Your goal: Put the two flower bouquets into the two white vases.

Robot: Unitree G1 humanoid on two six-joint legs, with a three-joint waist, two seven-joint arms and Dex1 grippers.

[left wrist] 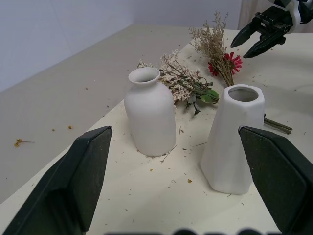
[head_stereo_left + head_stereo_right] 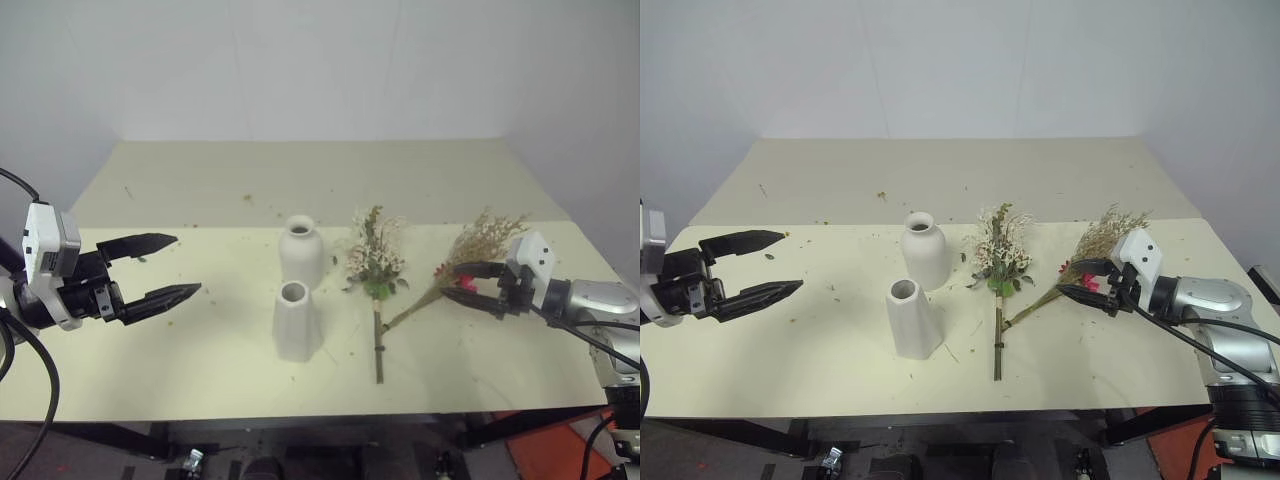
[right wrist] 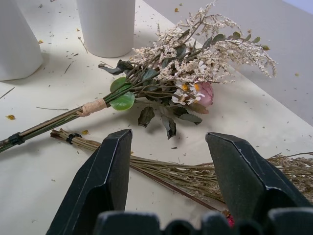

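Right claw: the right claw (image 2: pixel 1080 281) stands spread wide and empty, its fingers hovering well above the dry bouquet (image 2: pixel 470 255) (a grasp looks set up, not yet made).
Left claw: the left claw (image 2: pixel 160 268) hangs gaping and empty, well to the left of the cone vase (image 2: pixel 297 322), likely waiting its turn.
Cone vase, the landmark: upright near the front of the desk (image 2: pixel 200 190), mouth clear, nothing in it.
Bottle vase: the bottle vase (image 2: pixel 302 252) stands just behind the cone vase, also upright and unfilled, so both necks are free for stems.
White bouquet: the white bouquet (image 2: pixel 377 262) lies flat just right of the cone vase, blossoms pointing away from the front edge, long stem toward it.
Dry bouquet: flat on the desk, farther right of the cone vase, its stem ends crossing next to the white bouquet's stem.
Looks: wispy tan sprigs with small red blooms; the other is cream blossoms, green leaves and a pink rose, bound with a tan wrap.
Progress: neither bouquet is placed.
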